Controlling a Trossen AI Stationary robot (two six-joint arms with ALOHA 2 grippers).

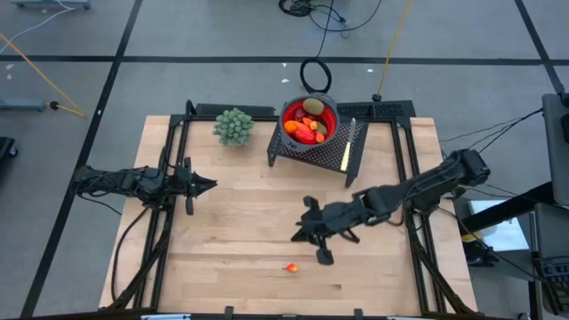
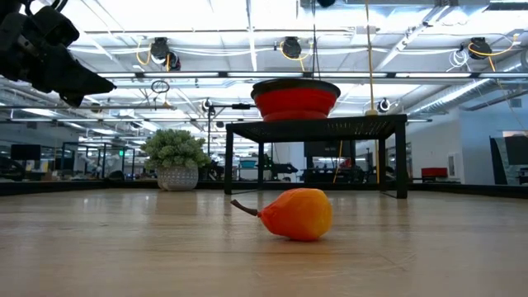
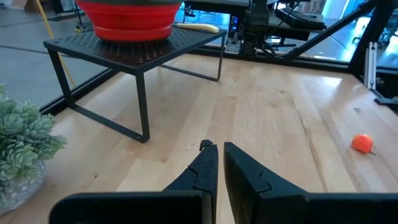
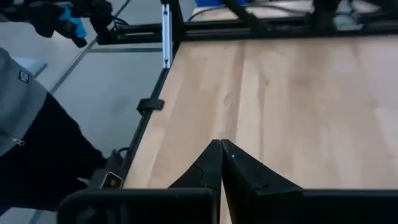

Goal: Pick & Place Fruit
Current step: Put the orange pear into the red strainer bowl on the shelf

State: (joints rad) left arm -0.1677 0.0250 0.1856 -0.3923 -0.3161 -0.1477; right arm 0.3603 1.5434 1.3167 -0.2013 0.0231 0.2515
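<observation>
Glossy orange pear-shaped fruit point(image 2: 299, 214) lies on pale wood table point(image 1: 240, 240); right gripper point(image 1: 307, 234) pinched closed, seemingly empty, nearby.

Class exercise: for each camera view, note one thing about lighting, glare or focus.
High view: even light, faint shadow under the right end effector. Low view: bright ceiling lights glare above the red bowl; the orange fruit is sharp, the room behind softer. Left wrist view: left end effector dark against the pale table. Right wrist view: floor edge blurred.

Pale green knobbly bunch point(image 1: 234, 126) beside black mesh stand point(image 1: 342, 156), yellow-handled knife point(image 1: 349, 144) lying on stand
</observation>
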